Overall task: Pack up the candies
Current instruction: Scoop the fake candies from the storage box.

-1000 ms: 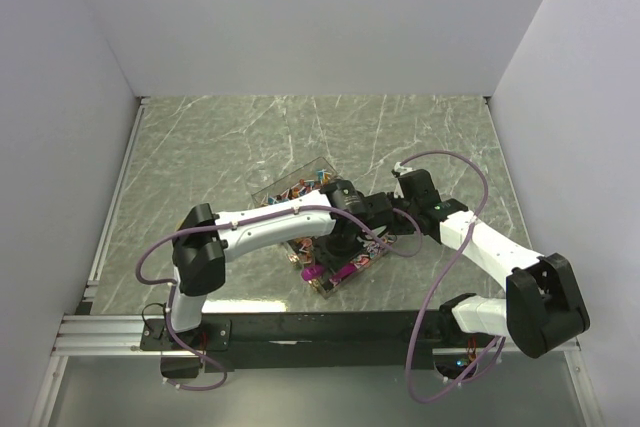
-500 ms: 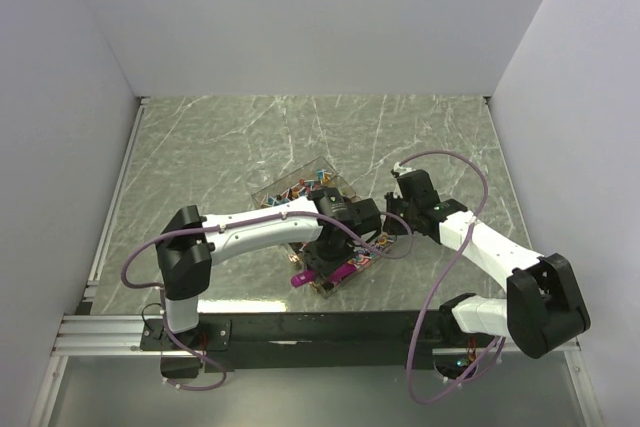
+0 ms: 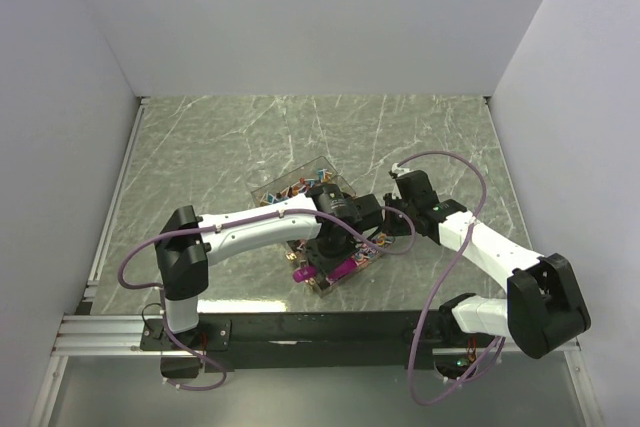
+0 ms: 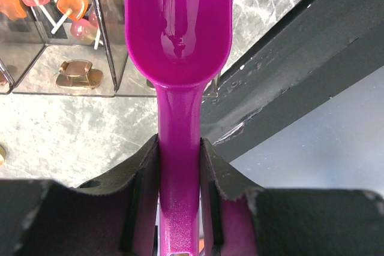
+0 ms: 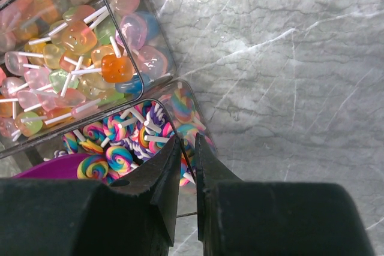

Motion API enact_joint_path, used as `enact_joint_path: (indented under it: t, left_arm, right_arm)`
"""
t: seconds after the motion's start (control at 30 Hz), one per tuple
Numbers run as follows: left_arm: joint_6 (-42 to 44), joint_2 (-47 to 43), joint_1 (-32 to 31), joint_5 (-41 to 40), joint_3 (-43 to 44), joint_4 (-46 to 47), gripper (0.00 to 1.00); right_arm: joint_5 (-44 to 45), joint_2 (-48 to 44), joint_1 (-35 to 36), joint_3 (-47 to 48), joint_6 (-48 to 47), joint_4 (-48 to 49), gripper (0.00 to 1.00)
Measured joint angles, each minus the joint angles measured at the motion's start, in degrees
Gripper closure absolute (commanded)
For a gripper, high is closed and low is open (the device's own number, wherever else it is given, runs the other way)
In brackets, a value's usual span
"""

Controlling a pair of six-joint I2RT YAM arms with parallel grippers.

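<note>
Two arms on marble table (image 3: 200, 147), left one drawn nearer clear box's (image 3: 290, 183) near end than a second ago; right gripper (image 5: 187, 148) pinches box wall, left gripper (image 4: 179, 154) clamps magenta scoop (image 4: 178, 28) handle; only wrist views resolve candies (image 5: 108, 67) as lollipops, boxed just ahead-left of right fingertips.

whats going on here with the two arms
The left gripper holds a magenta scoop by its handle, with the bowl at the near end of a clear divided box of candies. The right gripper pinches the box's wall, apparently steadying it. What shows of the bowl looks empty.
</note>
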Motion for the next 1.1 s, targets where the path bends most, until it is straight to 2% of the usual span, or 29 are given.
enact_joint_path:
  t: [0.67,1.1]
  left_arm:
    - [-2.1,-0.11,0.17,-0.48,-2.45,-0.81,0.99]
    - [-1.4,8.24,-0.59,-1.92,9.27,-8.22,0.99]
  right_arm:
    - [0.24,0.02,0.37,0.31,-0.04,-0.74,1.0]
    - [-1.03,0.02,0.37,0.31,0.02,-0.63,1.0]
